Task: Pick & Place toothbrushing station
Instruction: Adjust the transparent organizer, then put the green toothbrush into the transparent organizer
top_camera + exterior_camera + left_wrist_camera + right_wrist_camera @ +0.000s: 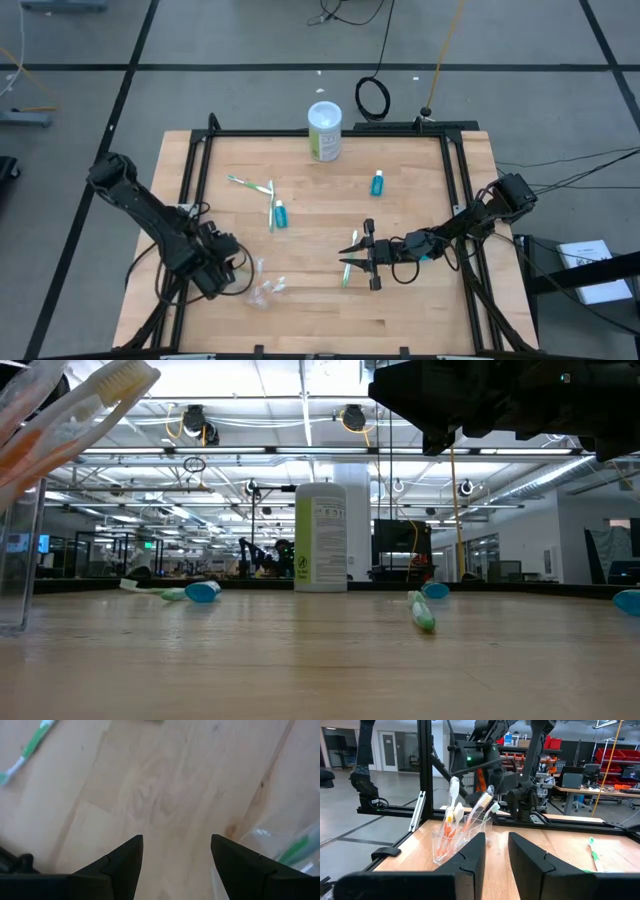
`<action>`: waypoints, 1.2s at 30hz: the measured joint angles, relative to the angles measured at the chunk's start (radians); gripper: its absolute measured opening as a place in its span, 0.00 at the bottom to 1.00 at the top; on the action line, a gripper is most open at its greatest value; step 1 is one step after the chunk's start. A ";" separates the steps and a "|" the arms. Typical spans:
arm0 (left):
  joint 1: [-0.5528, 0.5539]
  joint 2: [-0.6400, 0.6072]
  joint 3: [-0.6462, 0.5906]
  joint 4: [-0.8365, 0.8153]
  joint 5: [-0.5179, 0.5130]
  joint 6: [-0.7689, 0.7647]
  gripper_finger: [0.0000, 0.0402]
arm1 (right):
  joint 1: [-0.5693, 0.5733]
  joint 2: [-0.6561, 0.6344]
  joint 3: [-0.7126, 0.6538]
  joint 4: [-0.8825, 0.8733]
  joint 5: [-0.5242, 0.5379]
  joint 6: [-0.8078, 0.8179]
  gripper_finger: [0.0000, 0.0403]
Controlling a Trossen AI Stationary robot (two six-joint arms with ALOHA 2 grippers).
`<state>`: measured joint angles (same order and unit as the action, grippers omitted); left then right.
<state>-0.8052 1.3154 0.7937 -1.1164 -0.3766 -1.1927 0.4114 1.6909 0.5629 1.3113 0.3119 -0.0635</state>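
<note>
The left gripper (238,268) hovers low near the table's front left, its fingers (117,865) spread apart with nothing between them, just beside the clear cup (265,292) that holds several toothbrushes (454,815). The right gripper (357,258) sits high over the middle of the table (420,310), its fingers nearly together and gripping nothing visible; a green toothbrush (347,273) lies just beside it. Two more toothbrushes (250,185) and a teal tube (281,214) lie left of centre, another tube (377,183) farther right. A white-and-green canister (324,131) stands at the back edge.
</note>
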 joint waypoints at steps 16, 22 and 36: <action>-0.002 0.007 0.000 0.028 0.219 -0.128 0.60 | 0.000 0.000 0.000 0.000 0.000 0.000 0.19; -0.003 0.007 0.000 0.108 0.270 -0.138 0.60 | 0.000 0.000 0.000 0.000 0.000 0.000 0.19; -0.011 -0.078 0.000 0.124 0.074 -0.017 0.60 | 0.001 -0.001 0.000 -0.155 0.009 0.109 0.19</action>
<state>-0.8158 1.2379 0.7940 -0.9928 -0.3021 -1.2094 0.4121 1.6901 0.5629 1.1559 0.3210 0.0452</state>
